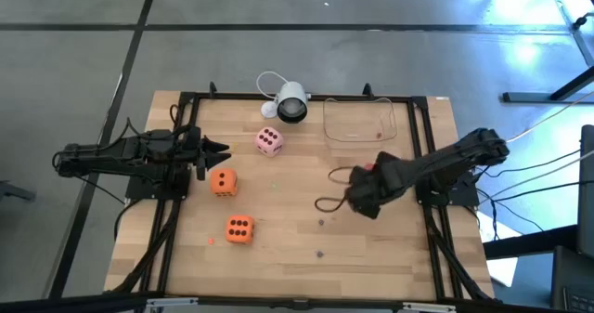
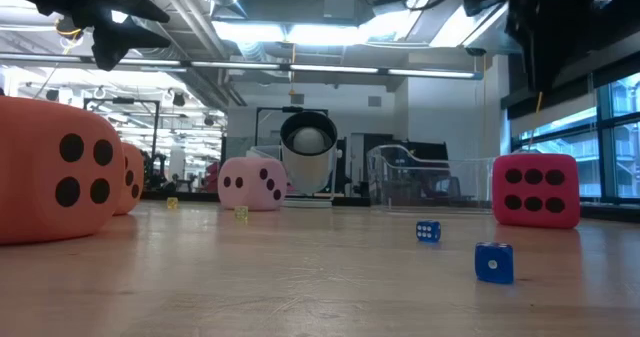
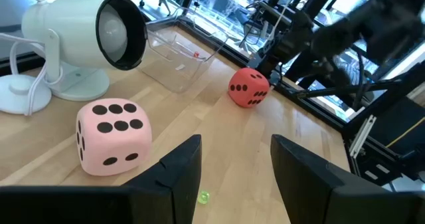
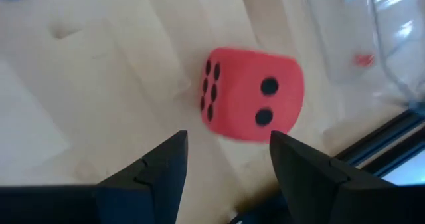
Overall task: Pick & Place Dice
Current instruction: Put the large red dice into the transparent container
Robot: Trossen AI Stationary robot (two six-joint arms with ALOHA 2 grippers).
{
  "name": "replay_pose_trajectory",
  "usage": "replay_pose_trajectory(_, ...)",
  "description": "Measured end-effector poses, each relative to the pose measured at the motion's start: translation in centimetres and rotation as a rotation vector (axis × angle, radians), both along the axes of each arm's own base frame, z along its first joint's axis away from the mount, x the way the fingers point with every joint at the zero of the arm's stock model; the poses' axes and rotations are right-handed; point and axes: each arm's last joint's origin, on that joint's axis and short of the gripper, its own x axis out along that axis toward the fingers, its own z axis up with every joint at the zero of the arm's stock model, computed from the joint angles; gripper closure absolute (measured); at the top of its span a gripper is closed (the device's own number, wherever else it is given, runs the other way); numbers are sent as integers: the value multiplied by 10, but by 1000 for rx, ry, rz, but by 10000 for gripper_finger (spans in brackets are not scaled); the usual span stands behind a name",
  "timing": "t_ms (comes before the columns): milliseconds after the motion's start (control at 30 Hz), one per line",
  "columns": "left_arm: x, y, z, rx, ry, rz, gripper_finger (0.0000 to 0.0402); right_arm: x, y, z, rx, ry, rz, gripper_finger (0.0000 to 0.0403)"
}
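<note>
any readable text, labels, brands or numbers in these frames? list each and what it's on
No words, labels, brands or numerals can be read in any view.
Clear container: a small red mark on it, too small to read.
Dice carry dots only: pink die shows six on top, red die shows six on one face and two on another.
White camera: no legible marking.

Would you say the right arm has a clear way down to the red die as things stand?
Probably yes. The right gripper hangs just above the red die with its jaws open, and nothing lies between them. The clear tray sits close by, but off to one side.
</note>
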Motion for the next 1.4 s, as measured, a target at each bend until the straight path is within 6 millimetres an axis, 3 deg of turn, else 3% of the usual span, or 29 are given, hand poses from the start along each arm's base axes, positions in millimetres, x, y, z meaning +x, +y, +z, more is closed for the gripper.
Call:
replay_pose_trajectory(300,0,0,0,0,0,-1,227,20,11,-37,-113,85,-19,190)
replay_pose_trajectory(500,0,0,0,0,0,-1,227,25,8,-44,-68,95,-108,188)
replay_pose_trajectory(667,0,0,0,17,6,-7,227,28,7,-45,-48,75,-112,162)
replay_pose_trajectory(1000,0,0,0,10,5,-19,227,17,-5,-72,-111,132,-113,85)
replay_pose_trajectory(1400,0,-1,0,-32,-7,-19,227,4,-25,-107,-257,78,-131,106)
